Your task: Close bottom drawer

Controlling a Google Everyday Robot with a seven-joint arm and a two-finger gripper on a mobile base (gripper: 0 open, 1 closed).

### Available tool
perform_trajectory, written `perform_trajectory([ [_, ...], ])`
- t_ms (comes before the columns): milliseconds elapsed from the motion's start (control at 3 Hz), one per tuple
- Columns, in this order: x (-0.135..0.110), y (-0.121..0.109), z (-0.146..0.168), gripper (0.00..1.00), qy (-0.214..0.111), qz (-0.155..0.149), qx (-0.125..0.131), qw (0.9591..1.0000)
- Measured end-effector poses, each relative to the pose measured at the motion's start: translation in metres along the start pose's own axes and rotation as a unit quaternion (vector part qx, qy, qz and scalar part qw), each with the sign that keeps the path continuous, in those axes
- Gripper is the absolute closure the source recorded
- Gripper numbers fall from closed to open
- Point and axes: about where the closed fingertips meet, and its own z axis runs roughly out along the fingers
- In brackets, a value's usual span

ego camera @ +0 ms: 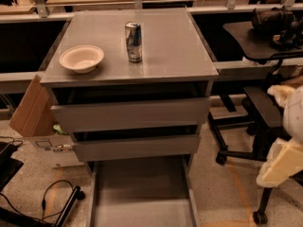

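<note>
Bottom drawer (142,189) stood pulled out toward the camera, low and well to the left of the gripper (280,163), not touching it. Its flat grey tray showed btwn two thin side walls. The gripper, cream-coloured, hung at the right edge of view, beside a black office chair (258,109). It was released, and it grasped nothing that could be seen.

Above the tray, up and left of the gripper, sat the middle drawer front (137,148) and then the wider top drawer front (130,115), each w/ a dark gap over it. The grey bench (170,56) top, higher and left of the gripper, carried a silver-and-blue can (133,42), upright; its label was too blurred to read. A pale bowl (81,58) sat farther left, near the can but apart from it.

Far left of the gripper, a cardboard sheet (31,110) leaned against the bench side. Below it a white box (47,148) bore a small printed mark and a few letters, not legible. A dark cable (52,197) lay on the speckled floor.
</note>
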Motion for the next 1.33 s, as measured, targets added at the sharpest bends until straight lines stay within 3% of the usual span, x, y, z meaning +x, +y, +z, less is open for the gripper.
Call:
perform_trajectory([
  [333, 0.03, 0.037, 0.064, 0.0, -0.006, 0.011, -0.012, 0.9998],
  [667, 0.062, 0.074, 0.154, 0.0, 0.001, 0.026, -0.043, 0.9987],
  [1000, 0.084, 0.095, 0.226, 0.0, 0.002, 0.045, -0.057, 0.9974],
  [1333, 0.084, 0.095, 0.226, 0.0, 0.002, 0.044, -0.057, 0.9974],
])
